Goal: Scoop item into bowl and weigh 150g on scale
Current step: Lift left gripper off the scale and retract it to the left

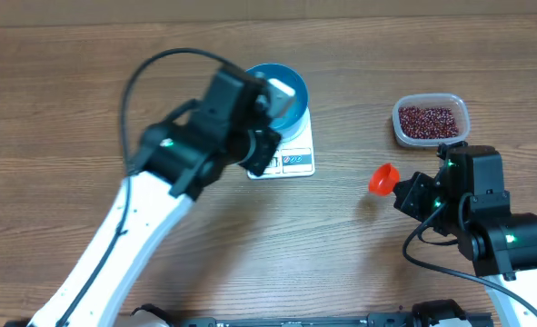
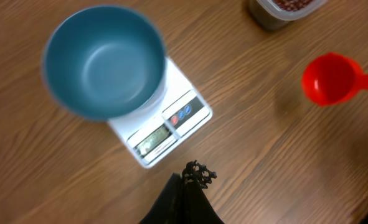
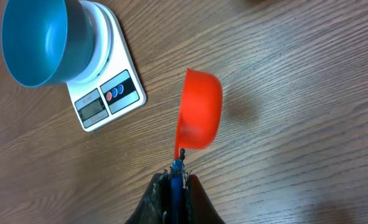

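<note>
The blue bowl (image 1: 293, 113) (image 2: 103, 62) (image 3: 34, 40) stands empty on the white scale (image 1: 296, 163) (image 2: 171, 124) (image 3: 106, 93). Its display edge faces the front. My left gripper (image 1: 266, 156) (image 2: 193, 177) hovers over the wood just in front of the scale, shut with nothing in it. The left arm covers part of the bowl from overhead. The red-brown beans (image 1: 429, 119) (image 2: 292, 5) lie in a clear tub at the back right. My right gripper (image 1: 406, 193) (image 3: 177, 174) is shut on the blue handle of an empty red scoop (image 1: 383, 179) (image 2: 330, 78) (image 3: 199, 112), held between scale and tub.
The clear tub (image 1: 399, 125) sits to the right of the scale, behind my right arm. Bare wooden tabletop (image 1: 341, 245) stretches between the two arms and across the front. A black cable (image 1: 127, 91) loops above the left arm.
</note>
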Controlling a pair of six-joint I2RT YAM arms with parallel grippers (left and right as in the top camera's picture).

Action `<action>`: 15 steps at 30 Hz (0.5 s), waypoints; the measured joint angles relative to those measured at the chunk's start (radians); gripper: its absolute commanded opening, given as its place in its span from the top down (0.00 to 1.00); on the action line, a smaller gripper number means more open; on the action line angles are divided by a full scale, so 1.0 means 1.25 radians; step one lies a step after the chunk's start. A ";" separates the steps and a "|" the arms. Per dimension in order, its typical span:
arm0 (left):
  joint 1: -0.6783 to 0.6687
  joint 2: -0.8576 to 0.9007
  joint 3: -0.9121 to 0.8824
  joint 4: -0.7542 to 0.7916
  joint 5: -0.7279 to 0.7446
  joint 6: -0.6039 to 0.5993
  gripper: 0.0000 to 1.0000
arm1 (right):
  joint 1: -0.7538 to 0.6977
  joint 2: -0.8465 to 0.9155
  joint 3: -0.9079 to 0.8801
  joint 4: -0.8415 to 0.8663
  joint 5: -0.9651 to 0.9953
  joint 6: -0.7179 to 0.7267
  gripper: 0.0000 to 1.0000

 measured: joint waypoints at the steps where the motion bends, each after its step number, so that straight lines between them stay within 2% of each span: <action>1: 0.013 -0.010 0.000 -0.017 0.000 0.000 0.96 | 0.000 0.000 0.000 0.000 0.000 0.000 0.96; 5: 0.061 -0.029 0.002 -0.096 0.012 0.023 0.95 | 0.000 0.000 0.000 0.000 0.000 -0.005 0.96; 9: 0.077 -0.029 0.001 -0.163 0.056 0.126 0.95 | 0.000 0.000 0.000 0.000 0.000 -0.005 0.96; 15: 0.088 -0.029 -0.014 -0.129 0.087 0.240 0.94 | 0.000 0.000 0.000 0.000 0.000 -0.005 0.96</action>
